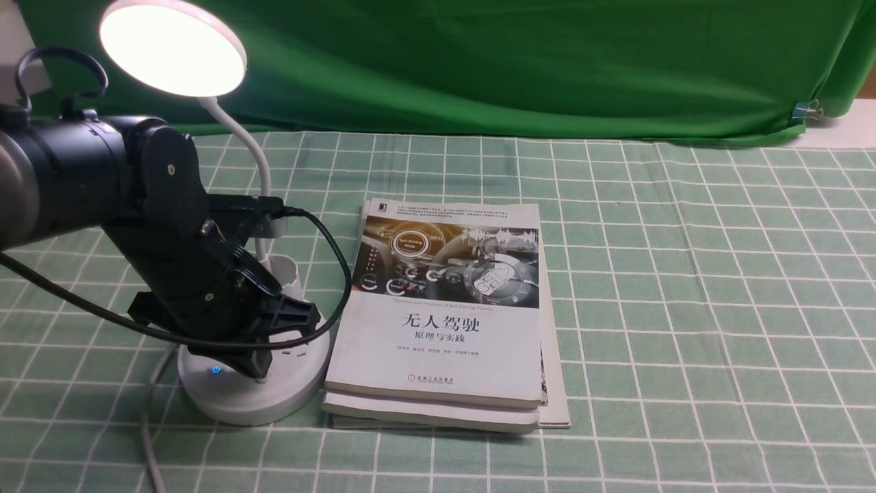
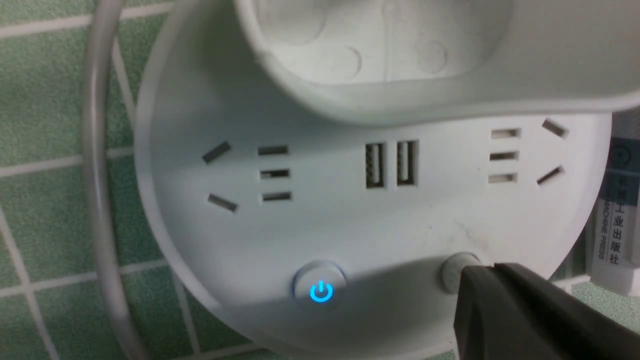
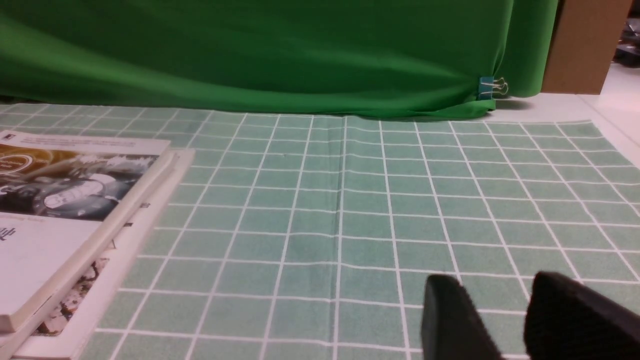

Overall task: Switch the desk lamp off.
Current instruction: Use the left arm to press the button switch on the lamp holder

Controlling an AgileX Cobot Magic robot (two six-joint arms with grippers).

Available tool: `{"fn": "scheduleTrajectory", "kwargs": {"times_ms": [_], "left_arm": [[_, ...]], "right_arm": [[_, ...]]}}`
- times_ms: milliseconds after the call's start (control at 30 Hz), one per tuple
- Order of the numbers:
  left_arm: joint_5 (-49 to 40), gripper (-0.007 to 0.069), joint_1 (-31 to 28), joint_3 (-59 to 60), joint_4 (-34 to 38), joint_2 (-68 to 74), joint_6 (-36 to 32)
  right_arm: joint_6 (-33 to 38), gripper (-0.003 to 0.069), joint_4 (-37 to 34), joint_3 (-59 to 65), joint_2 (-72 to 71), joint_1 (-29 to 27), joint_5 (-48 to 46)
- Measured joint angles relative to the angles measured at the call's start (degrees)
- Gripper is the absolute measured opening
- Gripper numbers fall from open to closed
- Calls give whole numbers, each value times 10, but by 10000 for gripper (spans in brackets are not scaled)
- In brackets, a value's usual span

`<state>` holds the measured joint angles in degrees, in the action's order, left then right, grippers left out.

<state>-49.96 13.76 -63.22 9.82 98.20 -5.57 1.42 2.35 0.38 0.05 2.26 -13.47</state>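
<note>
desk lamp at far left of front frame. Head lit at upper left, round base at lower left, hard against the book stack. left gripper is the near one, angled down onto the base. Fingers look pressed together into one tip, nothing held. Wrist cam: tip is at the edge of the small unlit button. The blue-lit power button is just beside it, untouched; front view puts it frame-left of the tip. Judging the move is a short straight-down press. right gripper spread, empty, well away.

Text: cover "无人驾驶 原理与实践", "Self-Driving Mode"; spine "MACHINE PRESS".
</note>
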Motion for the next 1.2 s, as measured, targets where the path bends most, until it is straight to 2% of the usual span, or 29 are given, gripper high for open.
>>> {"fn": "scheduleTrajectory", "kwargs": {"times_ms": [500,733,1000,1133,1200], "left_arm": [[-11,0,0,0,-1,0,-1],[-18,0,0,0,-33,0,8],[-15,0,0,0,-37,0,15],[-12,0,0,0,-21,0,15],[-17,0,0,0,14,0,-5]], "right_arm": [[0,242,0,0,0,0,0],[0,242,0,0,0,0,0],[0,242,0,0,0,0,0],[0,242,0,0,0,0,0],[0,242,0,0,0,0,0]]}}
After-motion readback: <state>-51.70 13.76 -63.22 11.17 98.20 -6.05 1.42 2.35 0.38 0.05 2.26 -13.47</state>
